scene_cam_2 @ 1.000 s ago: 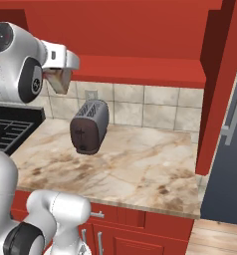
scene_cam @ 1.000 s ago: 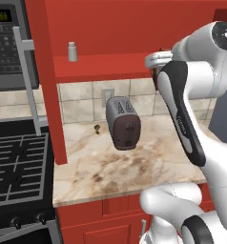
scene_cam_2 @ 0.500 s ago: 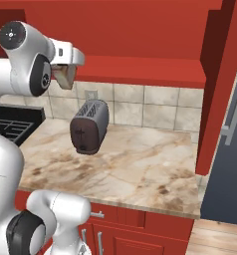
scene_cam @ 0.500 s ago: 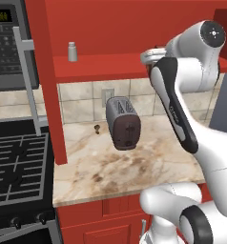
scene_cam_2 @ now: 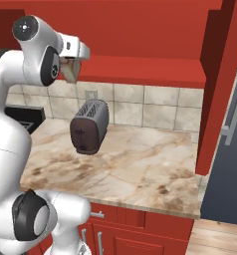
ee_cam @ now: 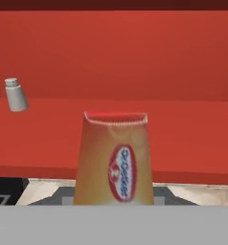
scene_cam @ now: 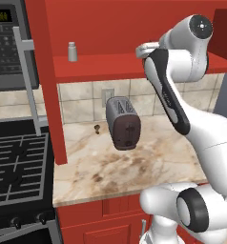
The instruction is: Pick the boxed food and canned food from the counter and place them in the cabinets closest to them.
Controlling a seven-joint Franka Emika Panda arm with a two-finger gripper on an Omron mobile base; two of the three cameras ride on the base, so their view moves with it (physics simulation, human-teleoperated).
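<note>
Gripper (scene_cam_2: 70,67) clamping boxed food (ee_cam: 114,160), shaker (ee_cam: 15,94) on shelf (ee_cam: 183,129)

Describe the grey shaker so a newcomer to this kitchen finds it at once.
Start at the glossy red wall cabinets above the marbled counter; under them runs an open red shelf. The shaker stands upright near that shelf's left end, close to the microwave. It is small, pale grey with a cap, unlike the tan box in the end effector.

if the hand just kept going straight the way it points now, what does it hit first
Probably the red back wall of the open shelf. The hand, shut on the boxed food, faces into the shelf; the grey shaker sits off to one side. Depth is uncertain.
</note>
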